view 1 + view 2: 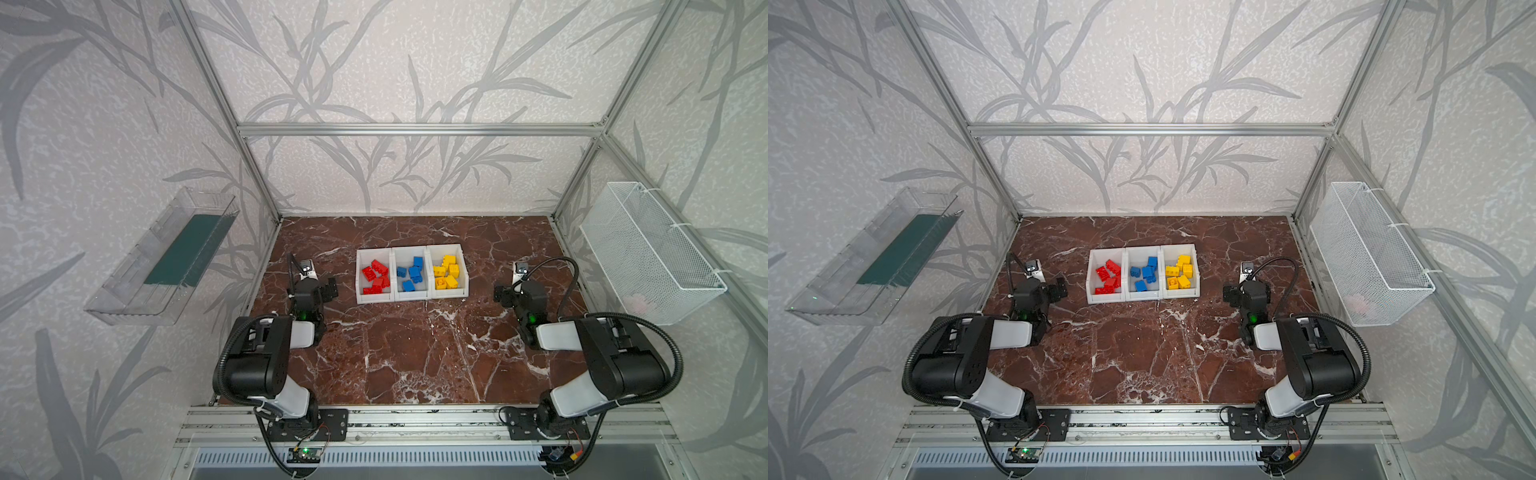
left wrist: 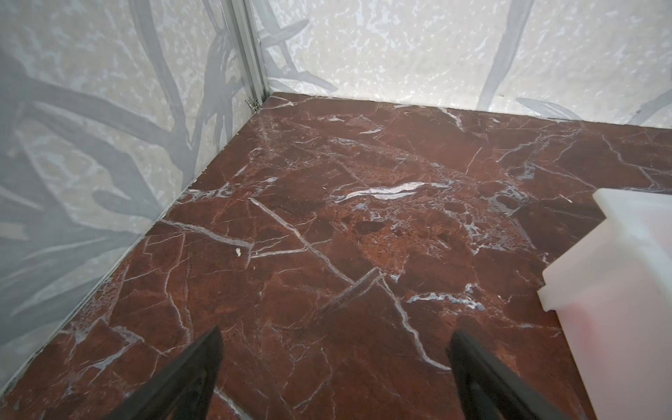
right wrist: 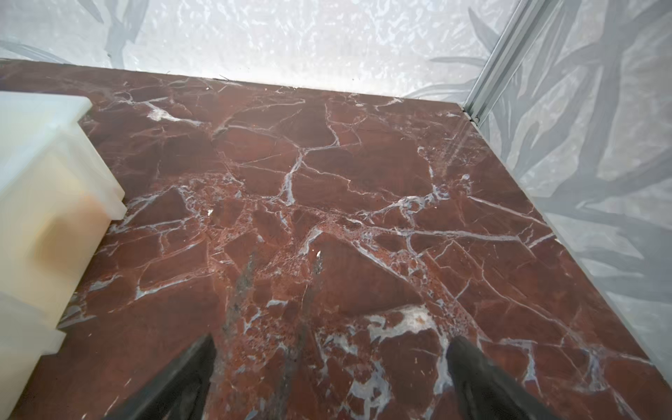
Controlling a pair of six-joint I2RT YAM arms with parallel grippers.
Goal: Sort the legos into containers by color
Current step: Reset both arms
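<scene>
Three white containers stand side by side at the middle back of the table. Red legos lie in the left container, blue legos in the middle container, and yellow legos in the right container. I see no loose lego on the marble. My left gripper hangs open and empty just left of the red container's side wall. On the other side, my right gripper is open and empty, a little right of the yellow container's wall.
The red marble table is boxed in by aluminium frame posts and patterned walls. A clear plastic tray hangs on the left wall. A white wire basket hangs on the right wall.
</scene>
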